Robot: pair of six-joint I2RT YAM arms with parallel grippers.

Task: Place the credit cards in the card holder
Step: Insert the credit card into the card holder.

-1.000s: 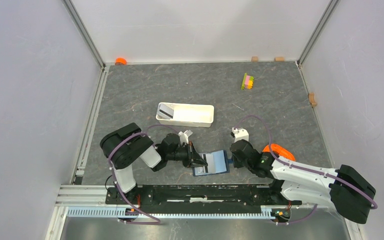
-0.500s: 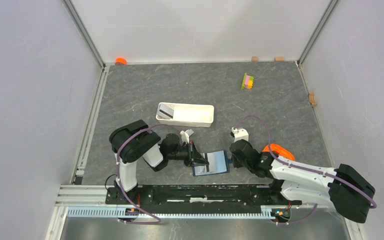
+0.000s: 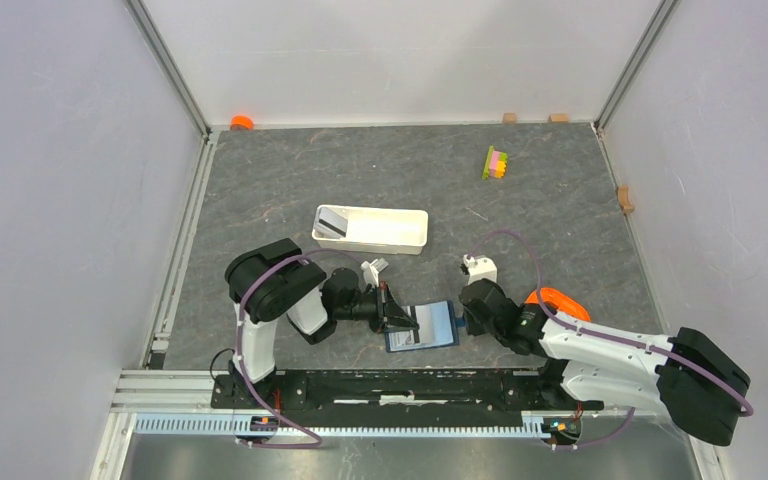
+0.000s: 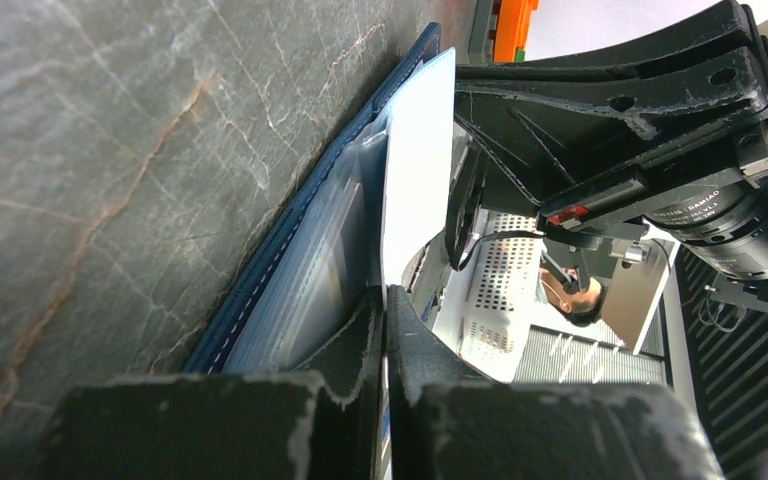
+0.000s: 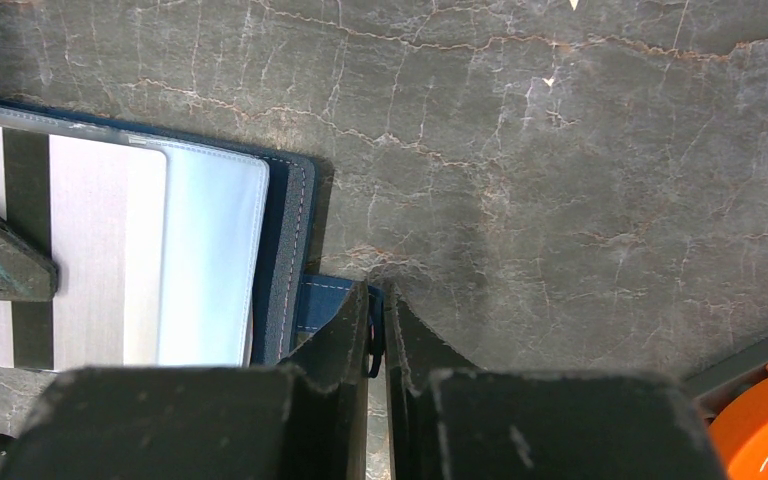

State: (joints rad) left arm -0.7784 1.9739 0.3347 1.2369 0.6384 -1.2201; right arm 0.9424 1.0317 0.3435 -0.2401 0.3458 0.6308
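Left gripper (image 4: 385, 300) clamped on card (image 4: 415, 170), its short axis running frame-right into holder (image 5: 288, 240), lower centre; right gripper (image 5: 378, 310) clamped on holder's right edge.

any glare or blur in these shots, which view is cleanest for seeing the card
Left wrist: the card in the left tool is blown out near white, its fingers soft. Right wrist: table veins sharp, pale sheen on the clear pocket of the card holder, right tool blurry. Top external: even light, no glare, everything small.
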